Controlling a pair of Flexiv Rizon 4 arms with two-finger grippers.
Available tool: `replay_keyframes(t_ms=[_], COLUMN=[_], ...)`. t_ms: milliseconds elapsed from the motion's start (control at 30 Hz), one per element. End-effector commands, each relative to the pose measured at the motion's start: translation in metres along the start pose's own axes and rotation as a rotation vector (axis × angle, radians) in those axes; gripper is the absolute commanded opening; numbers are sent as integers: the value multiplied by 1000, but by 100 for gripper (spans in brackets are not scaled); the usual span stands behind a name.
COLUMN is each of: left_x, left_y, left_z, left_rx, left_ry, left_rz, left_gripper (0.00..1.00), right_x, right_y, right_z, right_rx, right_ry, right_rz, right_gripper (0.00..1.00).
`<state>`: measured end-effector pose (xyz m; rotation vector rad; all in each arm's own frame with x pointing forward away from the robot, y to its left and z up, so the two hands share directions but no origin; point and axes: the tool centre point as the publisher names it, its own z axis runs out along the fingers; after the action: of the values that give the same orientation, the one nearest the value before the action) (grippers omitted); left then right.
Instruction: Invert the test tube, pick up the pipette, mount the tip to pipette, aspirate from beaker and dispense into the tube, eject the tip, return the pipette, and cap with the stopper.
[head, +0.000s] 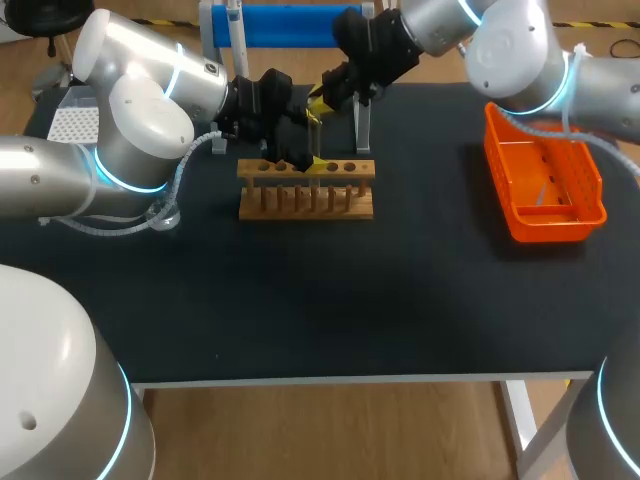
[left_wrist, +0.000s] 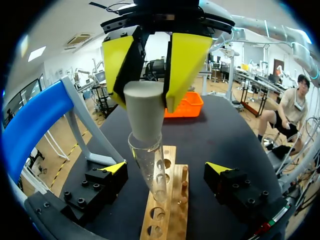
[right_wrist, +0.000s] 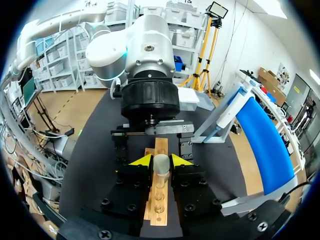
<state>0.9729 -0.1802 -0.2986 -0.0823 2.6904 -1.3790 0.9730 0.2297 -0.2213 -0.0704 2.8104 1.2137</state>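
Right gripper (right_wrist: 161, 161) is closed on the grey stopper (left_wrist: 145, 112), one yellow tip on each side. It holds the stopper narrow end down in the mouth of the tube (left_wrist: 151, 167). How deep the stopper sits I cannot tell; most of it stands above the rim. The tube stands mouth up in a hole of the wooden rack (head: 340, 205), which is near the far edge of the worktop (head: 330, 300), left of its middle. Left gripper (left_wrist: 165, 169) is low at the rack with its fingers wide. One finger is on each side of the tube and neither touches it, so it grips nothing. An orange basket (head: 545, 225) lies near the right edge, well apart from the rack.

By my reading this is the last step, capping. The tube is already mouth up and neither gripper carries the pipette. That fits the inverting, filling, ejecting and returning being done, though I cannot make out liquid in the tube, nor the pipette itself. What is left is to press the stopper home, let go, and draw both arms clear.
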Motion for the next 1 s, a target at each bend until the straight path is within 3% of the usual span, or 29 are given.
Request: replay_keyframes(t_ms=[33,1000], left_x=[-1,-1], left_y=[0,0], left_z=[0,0], left_rx=[-2,-2], left_ry=[3,3], left_rz=[-1,-1], left_gripper=[100,100], right_x=[1,0], right_y=[0,-4], right_z=[1,0], right_rx=[3,2], right_ry=[2,-5], right_rz=[1,8], right_gripper=[0,0])
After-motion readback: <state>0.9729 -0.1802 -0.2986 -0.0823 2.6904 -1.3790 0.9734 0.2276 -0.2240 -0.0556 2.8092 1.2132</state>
